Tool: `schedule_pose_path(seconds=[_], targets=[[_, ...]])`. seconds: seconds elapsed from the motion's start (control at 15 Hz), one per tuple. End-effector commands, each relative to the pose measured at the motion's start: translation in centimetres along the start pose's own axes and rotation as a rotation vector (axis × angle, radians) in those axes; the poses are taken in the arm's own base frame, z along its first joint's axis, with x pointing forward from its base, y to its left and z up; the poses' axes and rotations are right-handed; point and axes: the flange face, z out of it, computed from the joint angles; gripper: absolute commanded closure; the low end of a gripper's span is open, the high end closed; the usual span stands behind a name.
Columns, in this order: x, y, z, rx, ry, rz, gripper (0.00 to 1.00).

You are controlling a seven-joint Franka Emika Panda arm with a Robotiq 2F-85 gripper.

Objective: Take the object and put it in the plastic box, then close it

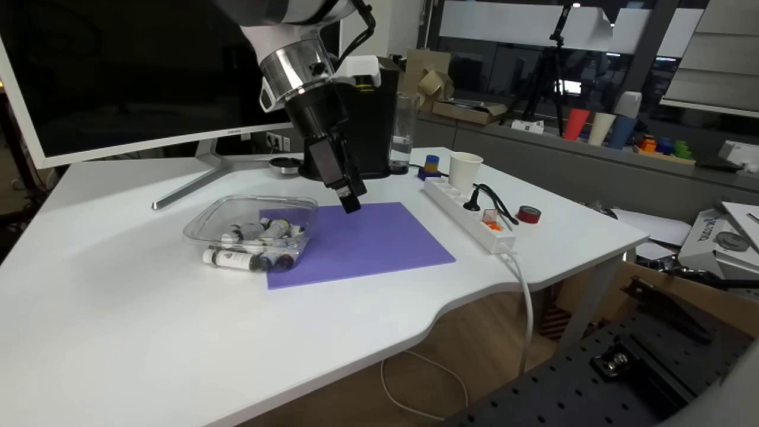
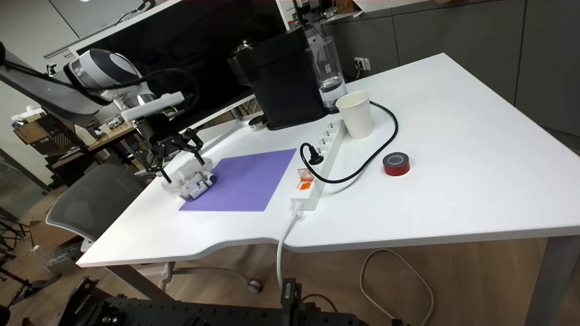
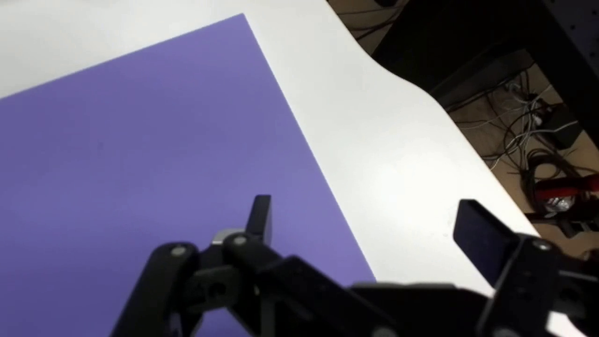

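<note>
My gripper (image 1: 348, 201) is open and empty, held above the purple sheet to the right of the plastic box in an exterior view. In an exterior view its fingers (image 2: 185, 172) overlap the box in the picture. The wrist view shows the parted fingers (image 3: 365, 201) with only sheet and table beneath. The plastic box (image 1: 210, 222) is low, clear and open at the top, with several small white vials with dark caps showing through. It also appears in an exterior view (image 2: 170, 186). A white vial (image 1: 234, 259) lies at its front; I cannot tell whether inside or outside. The tiny white object cannot be picked out.
The purple sheet (image 1: 379, 237) lies on the white table beside the box. A white power strip (image 1: 468, 213) with a black plug, a paper cup (image 1: 464, 170) and red tape (image 1: 528, 214) stand beyond. A tall black box (image 2: 285, 77) and the monitor (image 1: 118, 71) stand behind.
</note>
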Motion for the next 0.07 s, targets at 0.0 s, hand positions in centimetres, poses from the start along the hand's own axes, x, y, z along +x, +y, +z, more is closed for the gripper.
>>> schedule_pose_path(seconds=[0.0], targets=[[-1.97, 0.25, 0.29, -0.003, 0.003, 0.193, 0.0]])
